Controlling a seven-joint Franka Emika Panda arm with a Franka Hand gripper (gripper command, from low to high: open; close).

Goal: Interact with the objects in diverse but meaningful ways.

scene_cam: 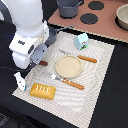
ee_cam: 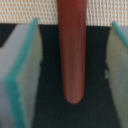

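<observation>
My fingers (ee_cam: 70, 60) are partly open, and the brown sausage (ee_cam: 71, 50) lies lengthwise in the gap between them, its rounded end showing against the dark counter (ee_cam: 50, 75). One teal-edged pad (ee_cam: 22, 70) stands off to one side of it and the other pad (ee_cam: 121, 45) off to the other; neither touches the sausage, so I have hold of nothing. In the exterior view my white arm covers most of this spot, and only a short brown tip of the sausage (scene_cam: 44, 63) pokes out beside my fingers, at the edge of the pale placemat (scene_cam: 100, 75). The small white bottle (scene_cam: 19, 80) lies just beside me on the dark surface, and the yellow scored bread loaf (scene_cam: 43, 90) sits near it on the mat. Farther from my fingers are the round plate (scene_cam: 68, 66), the white-and-light-blue carton (scene_cam: 81, 40), and, well apart on the toy stove (scene_cam: 102, 22), the dark grey saucepan (scene_cam: 69, 8).
</observation>
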